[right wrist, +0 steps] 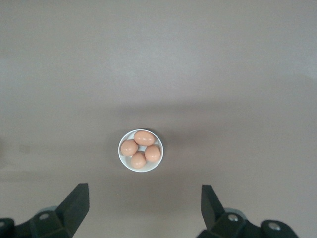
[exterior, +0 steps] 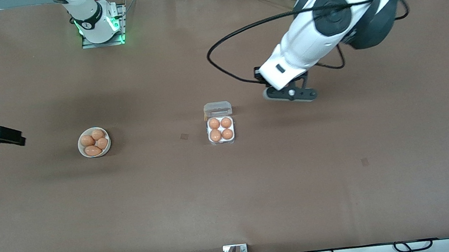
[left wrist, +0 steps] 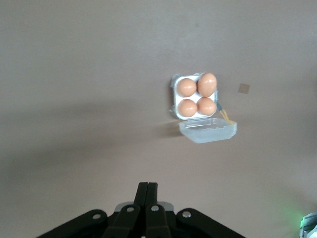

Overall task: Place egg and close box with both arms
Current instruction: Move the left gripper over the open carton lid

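While four eggs (exterior: 220, 129) fill the box (exterior: 218, 110), four lie in the bowl (exterior: 82, 150); left jaws pressed together, right spread.

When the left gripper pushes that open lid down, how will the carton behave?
The lid looks like thin clear plastic, so it will probably flex rather than swing stiffly. The egg carton is small and lies loose on the table, so it will likely slide. Its four eggs look fragile.

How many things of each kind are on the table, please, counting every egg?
Eggs in the box: 4
Eggs in the bowl: 4
Box: 1
Bowl: 1
Total: 10
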### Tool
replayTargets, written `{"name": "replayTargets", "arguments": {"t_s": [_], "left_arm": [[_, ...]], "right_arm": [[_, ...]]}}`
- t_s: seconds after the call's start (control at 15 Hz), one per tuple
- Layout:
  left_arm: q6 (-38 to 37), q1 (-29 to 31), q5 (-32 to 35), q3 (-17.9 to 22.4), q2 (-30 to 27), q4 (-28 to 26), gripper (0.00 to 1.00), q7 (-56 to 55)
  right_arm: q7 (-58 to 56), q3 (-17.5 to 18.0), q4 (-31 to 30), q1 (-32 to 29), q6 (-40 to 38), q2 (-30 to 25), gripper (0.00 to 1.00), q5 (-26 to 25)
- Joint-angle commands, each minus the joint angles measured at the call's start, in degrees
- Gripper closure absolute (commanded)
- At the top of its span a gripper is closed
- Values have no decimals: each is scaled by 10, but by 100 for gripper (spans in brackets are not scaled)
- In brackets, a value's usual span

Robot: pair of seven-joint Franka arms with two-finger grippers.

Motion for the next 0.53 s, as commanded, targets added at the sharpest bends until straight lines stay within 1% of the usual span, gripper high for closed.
{"name": "replayTargets", "arguments": {"t_s": [0.0,0.07,0.2,0.33,0.47], "left_arm": [[39,-11,3,2,31,6,100,-22],[63,-13,21,1,45,7,100,-24],[75,-35,49,3,68,12,100,-40],[84,-57,79,4,105,48,100,-79],[87,-77,111,4,139,69,100,-112]], "right_arm": [[-24,-7,14,2,-16,-2,0,7],[-25,-5,5,0,-11,-23,0,7],[-23,-4,-49,2,0,-64,0,4],[-23,-4,-125,2,37,-113,0,4],[-24,-4,-196,2,77,-157,0,4]]}}
